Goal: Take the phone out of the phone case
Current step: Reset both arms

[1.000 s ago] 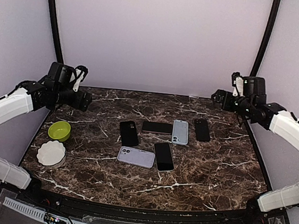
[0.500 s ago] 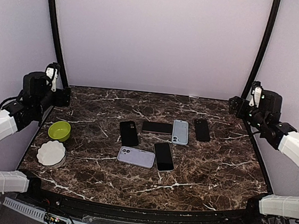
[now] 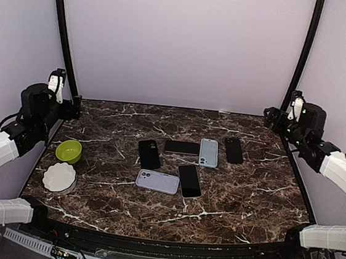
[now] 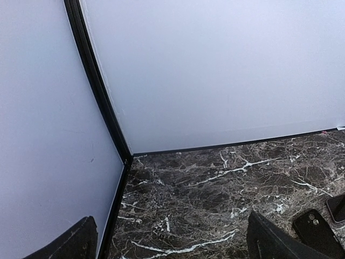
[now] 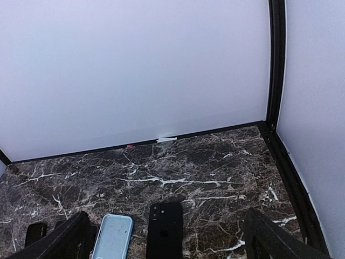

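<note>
The dark brown marble-patterned table top (image 3: 246, 199) carries a cluster of flat rectangular handsets and cases at its centre. Two items are candidates for the task. The nearer pale blue phone case (image 3: 157, 181) lies back-up with its long axis running left to right. The farther pale blue phone case (image 3: 208, 152) lies back-up with its long axis running near to far. Whether either one encloses a phone cannot be told from these views. A glossy black handset (image 3: 190, 181) lies just beside the right end of the nearer pale blue phone case, and three further black slabs lie around the farther one. The left gripper (image 3: 71, 111) hangs above the far-left corner of the table, jaws spread wide and holding nothing. The right gripper (image 3: 273, 117) hangs above the far-right corner in the same empty, spread condition. From both grippers the cluster lies inward, toward the bases and well apart. The farther case is closer to the right gripper, while the nearer case sits about midway, slightly to the left. A grasp would probably need the jaws set across the chosen case's short axis.
</note>
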Tool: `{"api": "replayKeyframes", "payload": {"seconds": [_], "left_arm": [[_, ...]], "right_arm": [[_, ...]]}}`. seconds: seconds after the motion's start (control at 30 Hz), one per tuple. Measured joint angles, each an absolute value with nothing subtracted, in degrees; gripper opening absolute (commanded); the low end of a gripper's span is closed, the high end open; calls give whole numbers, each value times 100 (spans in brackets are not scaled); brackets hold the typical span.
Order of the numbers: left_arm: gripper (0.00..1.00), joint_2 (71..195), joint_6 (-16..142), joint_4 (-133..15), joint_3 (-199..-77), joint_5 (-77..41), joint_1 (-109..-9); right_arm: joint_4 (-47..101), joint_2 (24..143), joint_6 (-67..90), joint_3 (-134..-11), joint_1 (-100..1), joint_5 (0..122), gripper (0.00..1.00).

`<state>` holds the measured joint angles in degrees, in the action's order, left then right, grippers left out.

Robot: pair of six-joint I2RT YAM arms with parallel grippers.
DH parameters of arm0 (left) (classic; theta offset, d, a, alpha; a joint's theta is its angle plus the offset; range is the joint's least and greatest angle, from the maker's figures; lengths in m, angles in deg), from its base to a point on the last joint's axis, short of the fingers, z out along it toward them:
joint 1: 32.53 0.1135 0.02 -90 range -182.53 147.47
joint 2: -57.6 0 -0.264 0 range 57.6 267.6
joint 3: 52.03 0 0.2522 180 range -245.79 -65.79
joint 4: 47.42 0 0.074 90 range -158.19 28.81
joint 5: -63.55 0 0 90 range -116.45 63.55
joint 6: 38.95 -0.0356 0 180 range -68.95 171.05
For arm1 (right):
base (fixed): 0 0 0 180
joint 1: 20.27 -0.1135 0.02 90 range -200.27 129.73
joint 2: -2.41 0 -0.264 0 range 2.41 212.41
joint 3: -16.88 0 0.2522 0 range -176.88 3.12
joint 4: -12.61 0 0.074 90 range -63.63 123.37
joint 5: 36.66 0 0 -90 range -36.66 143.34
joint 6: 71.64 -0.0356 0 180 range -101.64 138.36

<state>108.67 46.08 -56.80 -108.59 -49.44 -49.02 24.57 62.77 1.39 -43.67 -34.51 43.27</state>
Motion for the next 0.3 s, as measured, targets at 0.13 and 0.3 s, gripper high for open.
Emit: {"api": "replayKeyframes", "payload": {"seconds": [0.13, 0.3], "left_arm": [[99, 10859, 4564, -5645, -10827, -4909, -4902], [99, 10859, 4540, -5639, -10800, -4837, -4902]], "right_arm": [[2437, 6319, 141, -4367, -3451, 4341, 99], [2284, 6321, 155, -4367, -3451, 4563, 98]]}}
